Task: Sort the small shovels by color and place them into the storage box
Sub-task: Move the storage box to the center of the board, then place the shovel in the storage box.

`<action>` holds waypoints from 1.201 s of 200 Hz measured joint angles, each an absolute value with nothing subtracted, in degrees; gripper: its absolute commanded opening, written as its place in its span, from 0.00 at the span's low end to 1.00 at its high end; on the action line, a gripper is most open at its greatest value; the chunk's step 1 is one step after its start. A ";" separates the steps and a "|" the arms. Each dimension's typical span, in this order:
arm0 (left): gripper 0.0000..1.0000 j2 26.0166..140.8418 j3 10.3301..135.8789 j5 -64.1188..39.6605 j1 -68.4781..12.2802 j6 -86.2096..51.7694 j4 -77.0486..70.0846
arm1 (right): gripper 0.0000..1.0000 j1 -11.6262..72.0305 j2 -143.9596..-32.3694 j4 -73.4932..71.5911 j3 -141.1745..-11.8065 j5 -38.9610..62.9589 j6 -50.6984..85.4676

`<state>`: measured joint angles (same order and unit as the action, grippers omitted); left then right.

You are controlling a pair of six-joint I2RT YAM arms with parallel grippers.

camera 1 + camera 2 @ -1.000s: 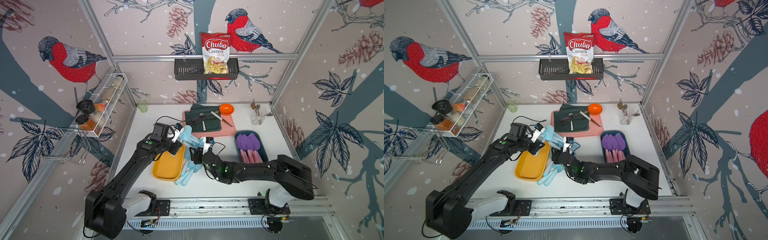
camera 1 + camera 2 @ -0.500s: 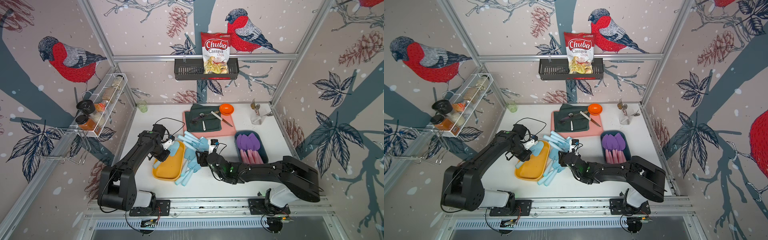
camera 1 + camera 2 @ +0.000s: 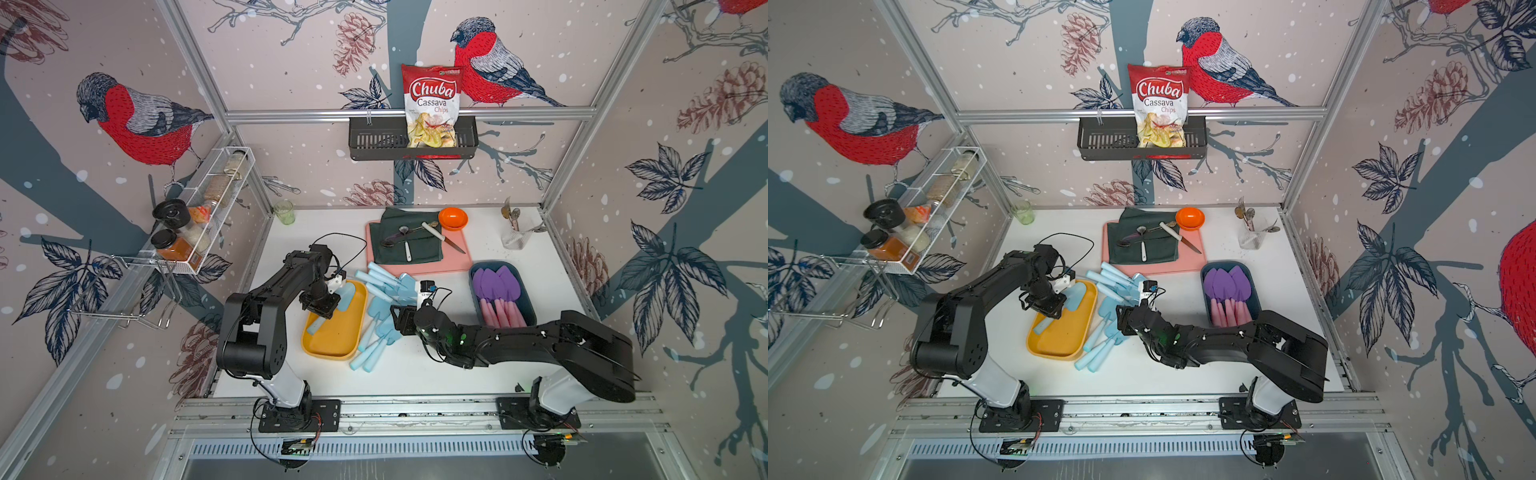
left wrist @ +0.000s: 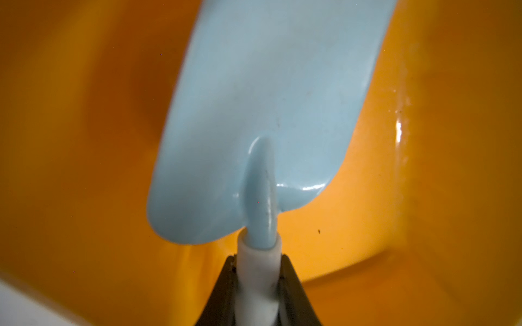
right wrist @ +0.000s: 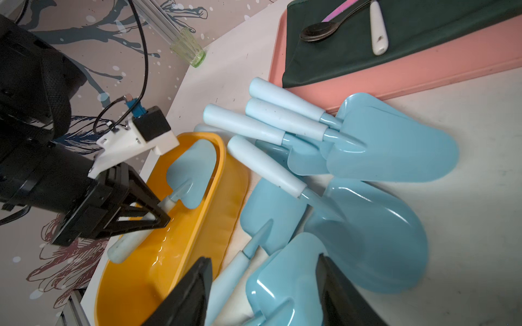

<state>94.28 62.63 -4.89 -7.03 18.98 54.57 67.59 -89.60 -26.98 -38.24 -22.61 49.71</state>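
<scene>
My left gripper [image 3: 321, 308] [image 4: 258, 271] is shut on the pale handle of a light blue small shovel [image 3: 347, 294] [image 4: 268, 98], low inside the yellow storage box [image 3: 336, 338] [image 4: 84, 141]. The right wrist view shows that shovel [image 5: 192, 172] lying slanted along the box [image 5: 180, 254]. My right gripper [image 3: 397, 322] [image 5: 264, 259] is open, hovering just above the pile of light blue shovels [image 3: 384, 291] [image 5: 367, 146] beside the yellow box, with one blade between its jaws but not gripped. Several purple-and-pink shovels [image 3: 496, 284] lie in a dark blue box [image 3: 530, 305].
A pink tray [image 3: 453, 262] behind the pile carries a dark green cloth, spoons and a white-handled knife. An orange bowl [image 3: 453, 218], a clear cup with spoons [image 3: 515, 237] and a green glass [image 3: 284, 212] stand along the back. A spice rack [image 3: 195, 216] hangs on the left wall.
My left gripper has carried the blue shovel down from above the pile into the yellow box. My right gripper has drawn back a little toward the front of the pile.
</scene>
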 measured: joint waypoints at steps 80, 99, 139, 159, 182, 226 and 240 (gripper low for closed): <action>0.03 95.53 63.92 -8.49 -3.88 8.88 41.76 | 0.64 67.07 -89.12 -27.20 -37.28 -22.52 49.91; 0.06 94.67 62.98 -10.13 -3.73 6.79 41.36 | 0.64 66.98 -89.21 -27.40 -37.28 -22.26 50.04; 0.09 95.66 60.77 -13.23 -3.57 3.38 43.59 | 0.64 66.61 -90.15 -27.77 -37.63 -21.10 50.04; 0.09 95.79 60.77 -13.28 -3.57 2.79 45.21 | 0.64 66.63 -90.63 -27.90 -37.98 -20.58 50.04; 0.20 96.23 61.01 -13.23 -3.55 1.96 45.82 | 0.64 66.63 -90.98 -28.12 -38.02 -20.53 50.04; 0.34 98.45 60.23 -10.92 -3.07 1.30 45.58 | 0.64 66.63 -91.15 -28.25 -38.02 -19.73 50.06; 0.35 98.85 60.16 -10.09 -2.96 0.86 45.39 | 0.64 66.63 -91.15 -28.25 -38.02 -19.62 50.06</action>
<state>98.85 60.16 -10.09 -2.96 0.86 45.39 66.63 -91.15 -28.25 -38.02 -19.62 50.06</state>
